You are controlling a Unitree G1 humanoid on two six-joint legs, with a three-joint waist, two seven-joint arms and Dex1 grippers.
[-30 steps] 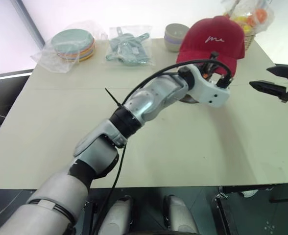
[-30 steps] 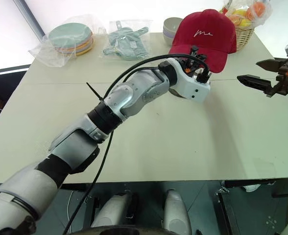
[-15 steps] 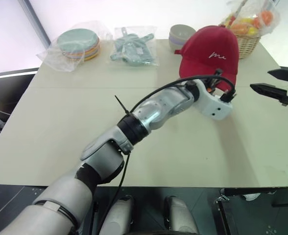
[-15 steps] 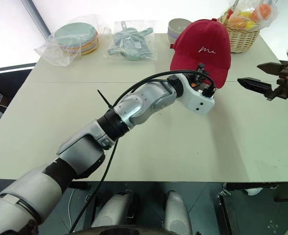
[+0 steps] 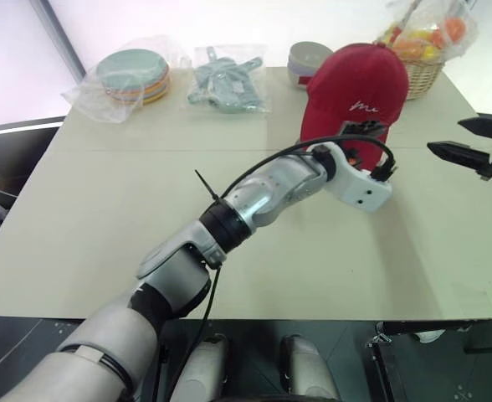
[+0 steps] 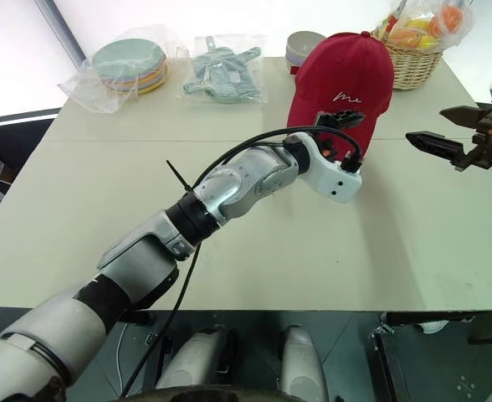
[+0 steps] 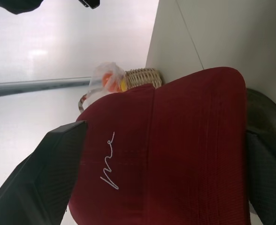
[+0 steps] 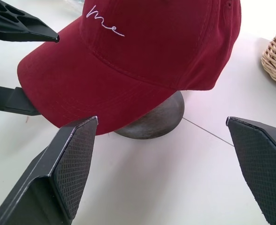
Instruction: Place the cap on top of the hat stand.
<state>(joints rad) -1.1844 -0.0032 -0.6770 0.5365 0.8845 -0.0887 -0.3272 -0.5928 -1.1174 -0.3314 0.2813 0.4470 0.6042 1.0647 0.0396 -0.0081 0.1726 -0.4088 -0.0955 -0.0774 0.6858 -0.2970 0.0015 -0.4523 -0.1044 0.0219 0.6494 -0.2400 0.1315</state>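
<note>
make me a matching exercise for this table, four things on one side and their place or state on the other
1 cap
2 hat stand
3 wicker basket
4 left gripper

a far right corner, holding fruit in plastic
b fingers open, either side of the brim
c red, resting over the stand's top
d brown round base on the table

Pairs: 1-c, 2-d, 3-a, 4-b

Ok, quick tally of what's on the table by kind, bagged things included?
Cap: 1
Hat stand: 1
Stack of pale bowls: 1
Wicker basket: 1
Bag of plates: 1
Bag of grey-green utensils: 1
Total: 6
</note>
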